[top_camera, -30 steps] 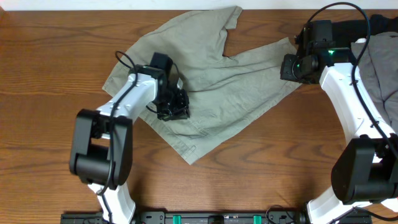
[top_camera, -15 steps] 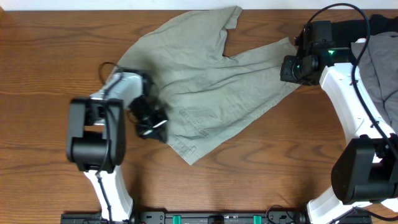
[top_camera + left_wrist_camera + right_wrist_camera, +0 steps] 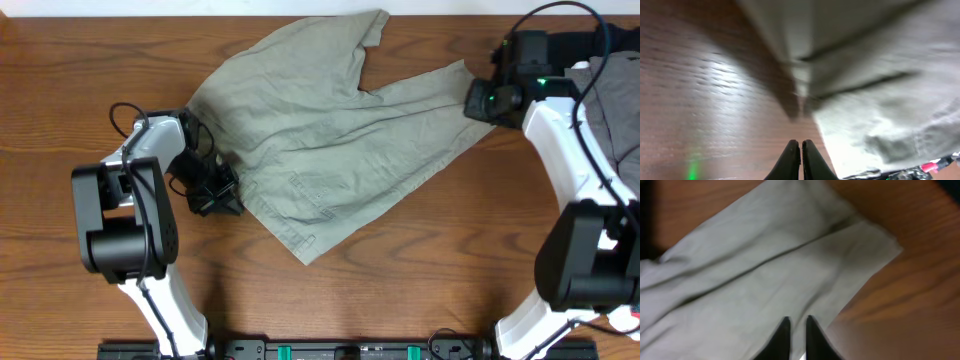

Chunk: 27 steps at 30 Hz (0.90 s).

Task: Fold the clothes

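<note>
One pair of khaki shorts (image 3: 330, 150) lies spread out; left jaws pressed together; right jaws shut too.

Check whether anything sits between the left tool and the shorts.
Nothing visible does. The left tool, shut, is over bare table just beside the shorts, at their left edge; only wood shows between them.

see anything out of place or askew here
The shorts lie skewed and rumpled, unfolded, one leg reaching the far edge of the table. A grey garment is heaped at the right edge. Nothing looks spilled or damaged.
</note>
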Each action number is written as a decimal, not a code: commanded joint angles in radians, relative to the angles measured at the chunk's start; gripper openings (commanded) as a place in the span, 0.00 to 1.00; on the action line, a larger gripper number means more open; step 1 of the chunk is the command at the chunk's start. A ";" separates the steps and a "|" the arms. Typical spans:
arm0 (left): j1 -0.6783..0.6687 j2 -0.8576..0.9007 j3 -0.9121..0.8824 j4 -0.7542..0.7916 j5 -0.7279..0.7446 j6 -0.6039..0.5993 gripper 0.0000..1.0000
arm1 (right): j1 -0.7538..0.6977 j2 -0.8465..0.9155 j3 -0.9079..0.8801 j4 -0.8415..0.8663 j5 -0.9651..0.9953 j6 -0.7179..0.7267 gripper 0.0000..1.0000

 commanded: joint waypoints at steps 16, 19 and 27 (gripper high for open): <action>-0.089 -0.371 -0.001 0.118 0.020 0.083 0.51 | -0.090 0.366 -0.003 0.155 -0.123 -0.021 0.01; -0.103 -0.372 -0.001 0.115 0.020 0.082 0.52 | -0.091 0.361 -0.003 0.024 -0.024 0.010 0.01; -0.130 -0.372 -0.001 0.115 0.020 0.083 0.53 | -0.057 0.350 -0.003 -0.507 0.121 0.135 0.01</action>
